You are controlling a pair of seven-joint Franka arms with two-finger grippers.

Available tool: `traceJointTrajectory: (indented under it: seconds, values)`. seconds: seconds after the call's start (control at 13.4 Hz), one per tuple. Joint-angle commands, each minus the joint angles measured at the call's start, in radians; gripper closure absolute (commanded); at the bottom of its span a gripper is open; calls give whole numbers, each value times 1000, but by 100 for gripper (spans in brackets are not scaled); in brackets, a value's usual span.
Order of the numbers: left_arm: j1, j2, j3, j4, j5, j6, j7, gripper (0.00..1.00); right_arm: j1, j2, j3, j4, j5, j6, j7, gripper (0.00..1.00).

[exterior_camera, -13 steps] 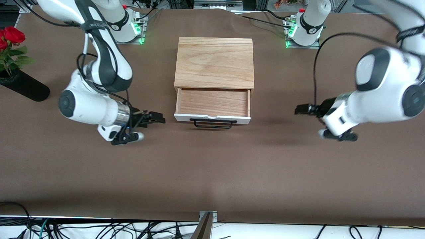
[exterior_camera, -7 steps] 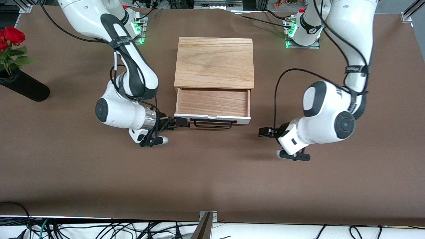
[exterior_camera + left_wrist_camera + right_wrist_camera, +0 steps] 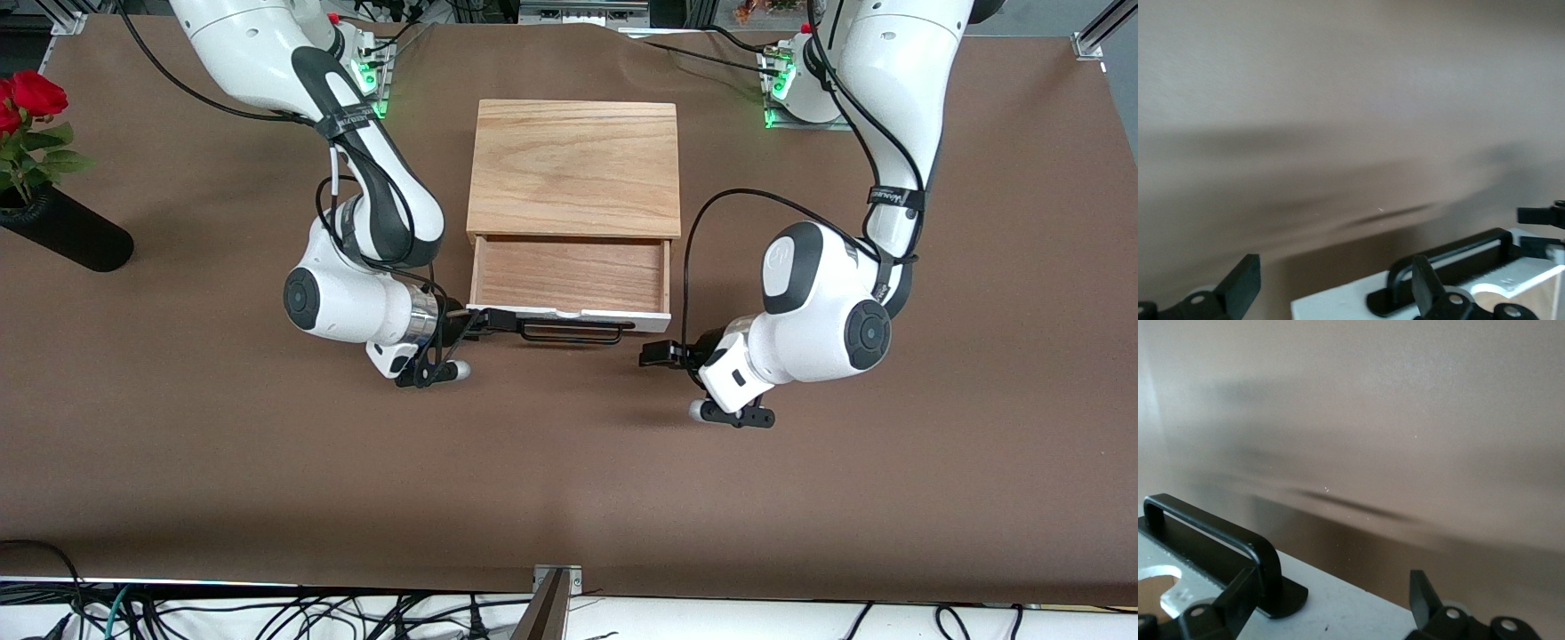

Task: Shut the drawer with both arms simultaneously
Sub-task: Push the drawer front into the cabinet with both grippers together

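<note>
The drawer [image 3: 569, 276] stands pulled out of the wooden box [image 3: 573, 169] toward the front camera. Its white front panel [image 3: 622, 320] carries a black wire handle [image 3: 569, 337]. My right gripper [image 3: 500, 321] is open and sits against the panel's corner toward the right arm's end. In the right wrist view the panel's corner lies between the open fingers of the right gripper [image 3: 1331, 580]. My left gripper [image 3: 656, 354] is open, just in front of the panel's corner toward the left arm's end. The left wrist view shows my left gripper [image 3: 1333, 267] above the panel [image 3: 1345, 308] and handle [image 3: 1451, 257].
A black vase [image 3: 67, 236] with red roses [image 3: 31, 93] lies at the right arm's end of the table. Cables [image 3: 267, 613] and a metal bracket [image 3: 556, 582] run along the table's edge nearest the front camera.
Both arms have swung inward toward the drawer's front. The right gripper has reached the panel's corner. The left gripper has come close to the panel's left-arm corner. The drawer has not visibly moved.
</note>
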Motion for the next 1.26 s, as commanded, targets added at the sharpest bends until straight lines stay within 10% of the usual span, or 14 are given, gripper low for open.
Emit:
traceJointTrajectory:
  seconds: [0.0, 1.19]
  values:
    - [-47, 30, 14, 23, -42, -9, -1, 0, 5, -4, -6, -12, 22, -9, 2, 0]
    - [-75, 40, 15, -22, -27, -313, 1, 0, 7, -82, -4, -148, 22, -80, 2, 0]
